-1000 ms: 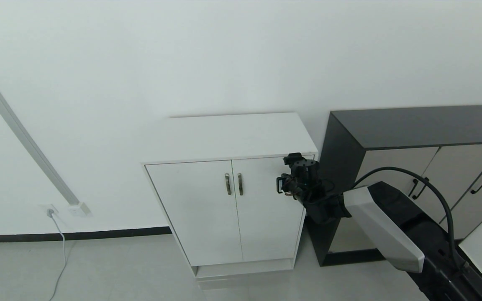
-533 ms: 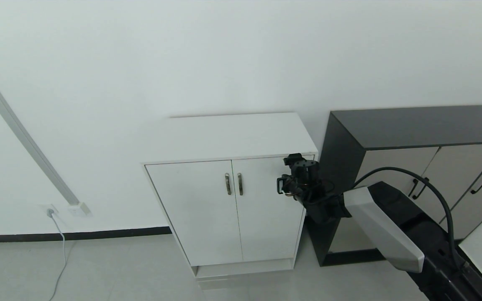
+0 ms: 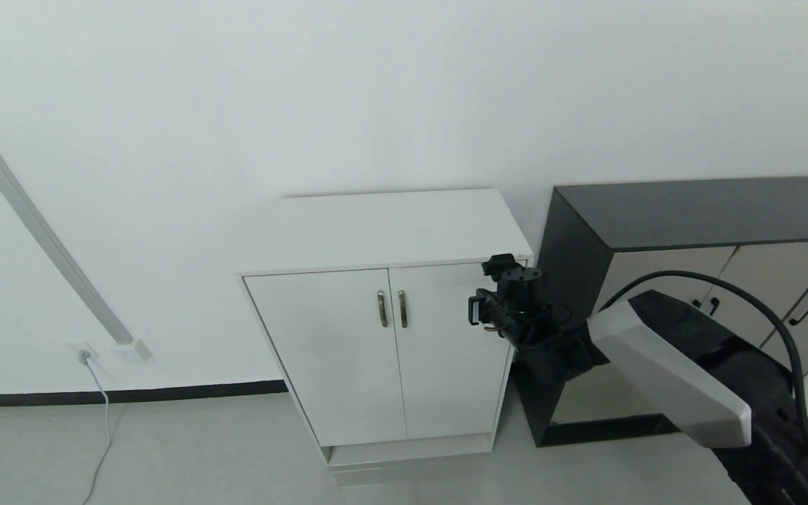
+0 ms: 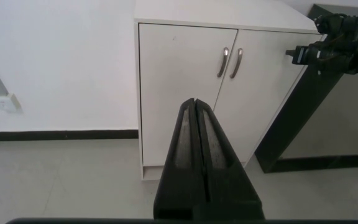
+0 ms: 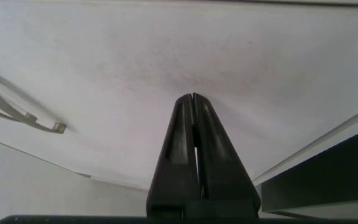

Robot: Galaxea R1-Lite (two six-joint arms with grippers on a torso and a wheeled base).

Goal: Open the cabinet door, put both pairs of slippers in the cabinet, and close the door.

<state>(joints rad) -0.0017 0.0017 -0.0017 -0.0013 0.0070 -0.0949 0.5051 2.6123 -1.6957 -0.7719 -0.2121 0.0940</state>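
Observation:
The white cabinet (image 3: 383,231) stands against the wall with both doors shut. Two metal handles (image 3: 391,308) sit side by side at the middle seam. My right gripper (image 3: 477,312) is shut with nothing in it, held in front of the right door (image 3: 446,365) near its outer edge. In the right wrist view the shut right gripper (image 5: 193,98) points at the door panel from close by, with the handles (image 5: 17,106) off to one side. My left gripper (image 4: 194,102) is shut and empty, well back from the cabinet (image 4: 185,74) and aimed at its left door.
A dark cabinet (image 3: 691,210) with grey doors stands directly right of the white one. A wall socket with a cable (image 3: 88,361) and a slanted conduit (image 3: 32,217) are on the left wall. Bare grey floor (image 3: 200,449) lies in front.
The right arm's elbow has risen and swung right, and the right gripper has shifted slightly right and up in front of the door. The doors stay shut.

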